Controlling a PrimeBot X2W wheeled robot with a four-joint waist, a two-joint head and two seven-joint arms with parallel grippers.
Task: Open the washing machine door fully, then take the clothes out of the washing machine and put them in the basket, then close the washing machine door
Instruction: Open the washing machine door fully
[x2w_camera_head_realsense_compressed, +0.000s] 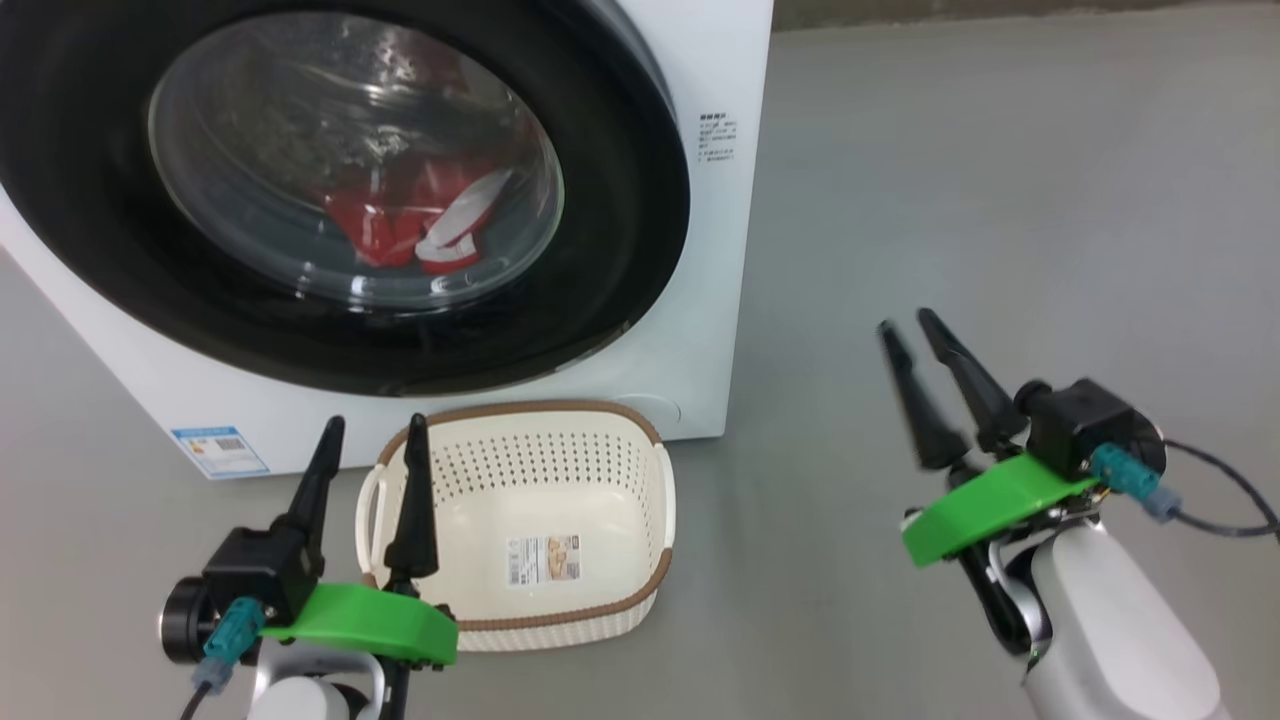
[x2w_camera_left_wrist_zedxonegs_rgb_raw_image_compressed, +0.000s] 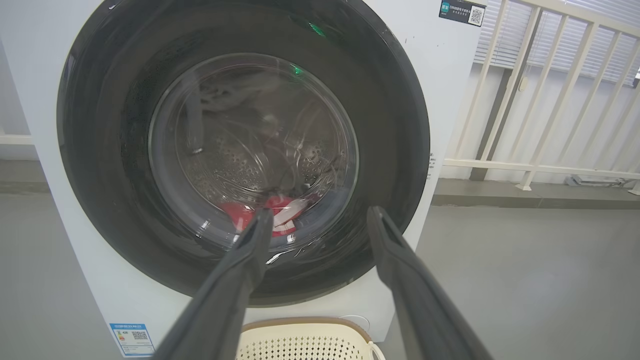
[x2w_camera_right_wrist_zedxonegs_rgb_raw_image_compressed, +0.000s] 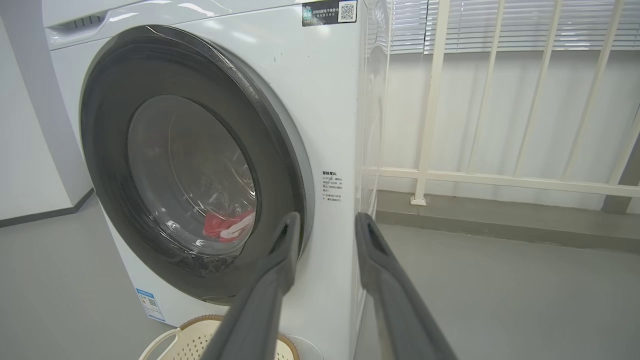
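washing machine door (x2w_camera_head_realsense_compressed: 620, 200) is shut; left hand (x2w_camera_head_realsense_compressed: 374, 422) and right hand (x2w_camera_head_realsense_compressed: 905, 320) stand open (both empty); a grab may slip off its glossy rim.

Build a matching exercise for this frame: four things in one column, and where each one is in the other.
1. clothes
2. basket
3. left gripper
4. right gripper

A. over bare floor, right of the washing machine
B. on the floor in front of the washing machine, empty
C. behind the glass of the washing machine door
D. in the head view, at the basket's left handle

Pairs: 1-C, 2-B, 3-D, 4-A
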